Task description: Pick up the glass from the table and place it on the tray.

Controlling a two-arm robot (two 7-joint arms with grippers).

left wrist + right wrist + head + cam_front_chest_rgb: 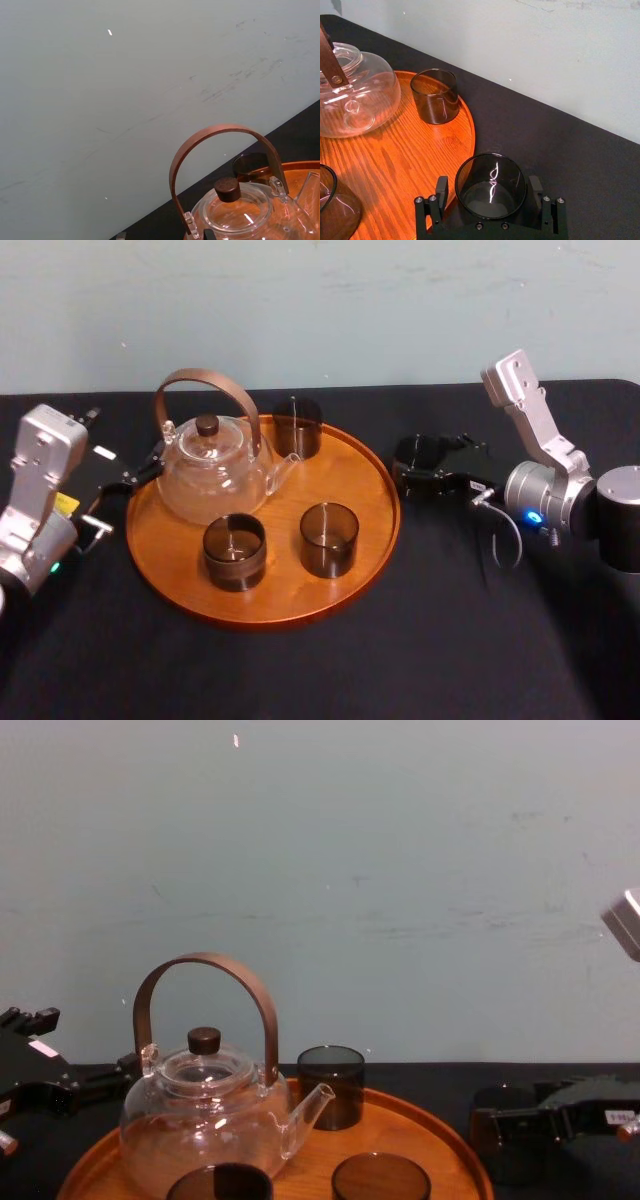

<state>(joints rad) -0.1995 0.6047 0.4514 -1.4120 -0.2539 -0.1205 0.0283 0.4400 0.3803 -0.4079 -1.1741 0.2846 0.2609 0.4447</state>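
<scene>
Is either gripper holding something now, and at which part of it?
The right gripper encloses the glass around its side wall; it is open and does not grip it. The left gripper holds nothing.

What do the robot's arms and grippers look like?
Both arms are silver-grey metal with boxy links. The left gripper and right gripper are black. A grey cable loops by the right arm's blue light; the left arm carries a yellow label and green light.
</scene>
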